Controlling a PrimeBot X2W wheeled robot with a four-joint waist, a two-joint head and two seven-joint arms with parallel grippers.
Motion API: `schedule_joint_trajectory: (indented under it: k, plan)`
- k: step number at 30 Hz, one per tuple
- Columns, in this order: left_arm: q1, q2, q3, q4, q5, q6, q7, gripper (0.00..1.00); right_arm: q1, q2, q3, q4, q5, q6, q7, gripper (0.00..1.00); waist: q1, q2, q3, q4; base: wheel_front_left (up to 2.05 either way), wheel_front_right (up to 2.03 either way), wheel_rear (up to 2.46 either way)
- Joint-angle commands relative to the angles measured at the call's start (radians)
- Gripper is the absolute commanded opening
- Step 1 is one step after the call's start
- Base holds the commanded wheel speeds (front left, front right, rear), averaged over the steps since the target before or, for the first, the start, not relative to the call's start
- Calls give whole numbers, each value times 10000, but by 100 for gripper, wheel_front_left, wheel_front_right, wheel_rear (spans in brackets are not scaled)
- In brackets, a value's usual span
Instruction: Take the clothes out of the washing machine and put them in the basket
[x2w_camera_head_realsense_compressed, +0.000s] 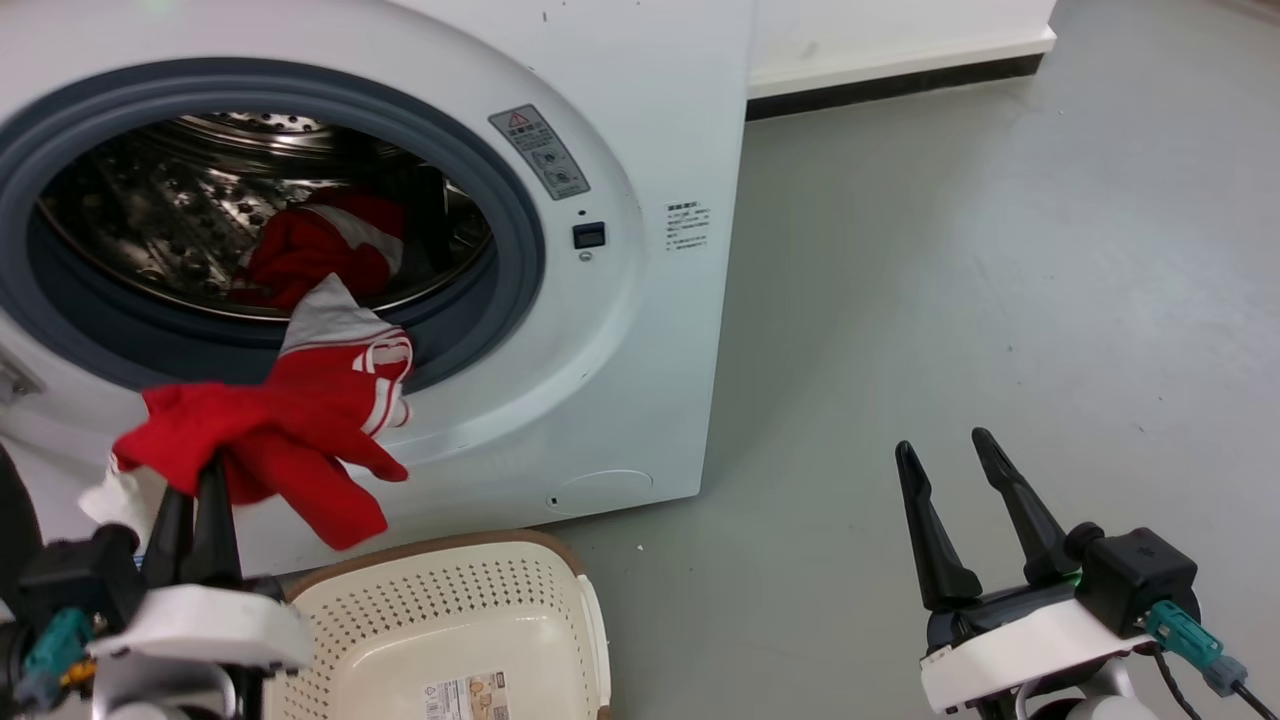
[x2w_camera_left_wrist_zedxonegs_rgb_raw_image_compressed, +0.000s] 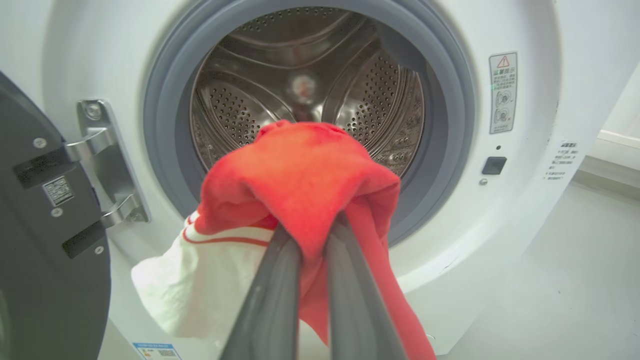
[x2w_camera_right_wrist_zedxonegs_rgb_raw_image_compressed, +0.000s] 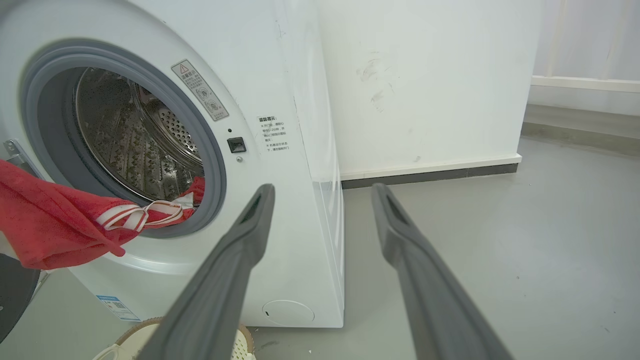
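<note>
My left gripper (x2w_camera_head_realsense_compressed: 198, 475) is shut on a red garment with white trim (x2w_camera_head_realsense_compressed: 290, 420), which trails out of the washing machine (x2w_camera_head_realsense_compressed: 620, 330) over the porthole's grey ring. In the left wrist view the garment (x2w_camera_left_wrist_zedxonegs_rgb_raw_image_compressed: 300, 175) bunches over that gripper (x2w_camera_left_wrist_zedxonegs_rgb_raw_image_compressed: 312, 235) in front of the drum. Another red garment (x2w_camera_head_realsense_compressed: 320, 245) lies inside the drum. The cream basket (x2w_camera_head_realsense_compressed: 450, 630) stands on the floor below the porthole, just right of my left gripper. My right gripper (x2w_camera_head_realsense_compressed: 945, 450) hangs open over bare floor to the right of the machine, nothing between its fingers (x2w_camera_right_wrist_zedxonegs_rgb_raw_image_compressed: 250, 225).
The machine's dark-framed door (x2w_camera_left_wrist_zedxonegs_rgb_raw_image_compressed: 45, 240) stands open at the left on its metal hinge (x2w_camera_left_wrist_zedxonegs_rgb_raw_image_compressed: 107, 165). A white wall with a dark skirting (x2w_camera_head_realsense_compressed: 890, 85) runs behind the machine. Grey floor (x2w_camera_head_realsense_compressed: 1000, 300) stretches to the right.
</note>
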Motion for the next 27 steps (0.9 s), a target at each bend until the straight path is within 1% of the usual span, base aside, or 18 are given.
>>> schedule_joint_trajectory:
  k: [1,7,12,14,19,23,27]
  plan:
    - [169,-51,-5,-125,-35,66,31,0,121,10,14,-42,-14,-7,46,100,2,-1,-96,100,0,0,0]
    - [1432,-254,-241,-1261,89,521,296,0,268,8,55,-262,-158,-7,275,100,2,-1,-226,463,0,0,0]
    - [2172,-534,-767,-1500,17,588,611,0,391,10,85,-389,-226,-7,405,100,2,-1,-292,740,0,0,0]
    - [2374,-718,-976,-1374,-98,550,664,0,391,10,140,-427,-205,-7,458,100,2,-1,-297,791,0,0,0]
    - [2516,-1115,-1231,-493,-447,229,344,0,466,10,158,-524,-215,-7,487,100,2,-1,-254,908,0,0,0]
    - [2234,-1280,-1198,424,-619,4,-43,0,354,10,222,-613,-218,-7,521,100,2,-1,-11,873,0,0,0]
    - [1689,-1326,-1075,1352,-685,-244,-343,0,107,10,210,-730,-276,-7,536,100,2,-1,537,789,0,0,0]
